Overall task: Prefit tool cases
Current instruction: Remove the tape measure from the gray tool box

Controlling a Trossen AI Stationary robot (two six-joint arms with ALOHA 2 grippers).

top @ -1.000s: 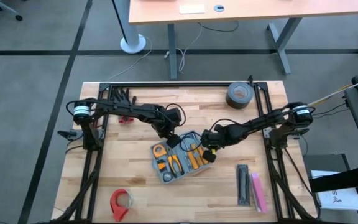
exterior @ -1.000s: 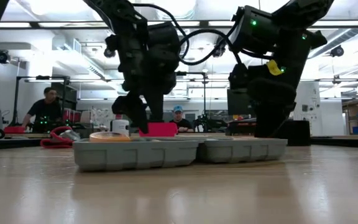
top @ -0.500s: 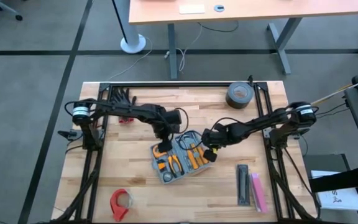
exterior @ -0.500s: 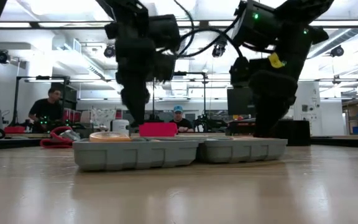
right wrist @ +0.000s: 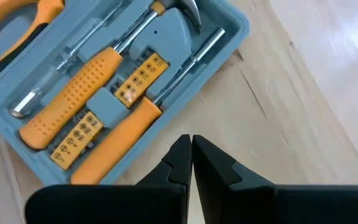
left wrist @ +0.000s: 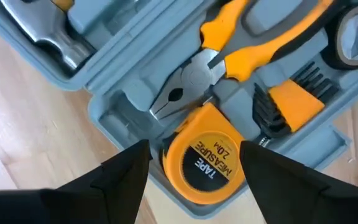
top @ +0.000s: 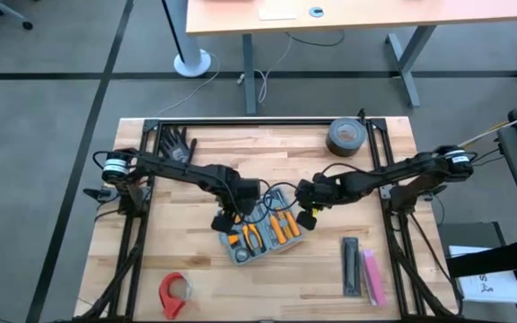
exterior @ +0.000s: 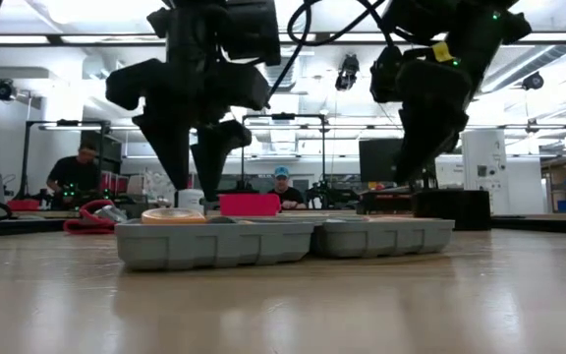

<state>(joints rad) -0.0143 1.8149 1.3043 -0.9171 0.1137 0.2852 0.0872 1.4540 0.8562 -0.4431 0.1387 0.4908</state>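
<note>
- The left gripper [left wrist: 194, 163] hangs over the far-left corner of the tool case [top: 260, 231], its jaws spread wide and empty, with the yellow tape measure [left wrist: 204, 165] showing between the two fingers.
- The right gripper [right wrist: 192, 163] hangs just off the right edge of the case over bare tabletop [top: 196, 269], jaws pinched together and holding nothing.
- The case lies open and flat near the middle of the tabletop, tools seated in its moulded tray.
- Judged from this pose, the step in hand is pressing or checking the tape measure in its slot. To do it well, come straight down with the fingers clear of the pliers [left wrist: 253, 46] beside it, and press evenly so the case does not slide. The right gripper could steady the far edge.
- The left wrist view alone shows the tape measure's label, the pliers' nose touching its top and the hex keys [left wrist: 291, 102] beside it.
- The right wrist view alone shows the screwdriver [right wrist: 142, 124] and the bit strip.
- The low view adds that both grippers are above the case, not touching it, with people in the room behind.
- The high view places a grey tape roll [top: 345, 136], a red tape dispenser [top: 174, 292] and black and pink bars [top: 362, 267] well apart from the case.
</note>
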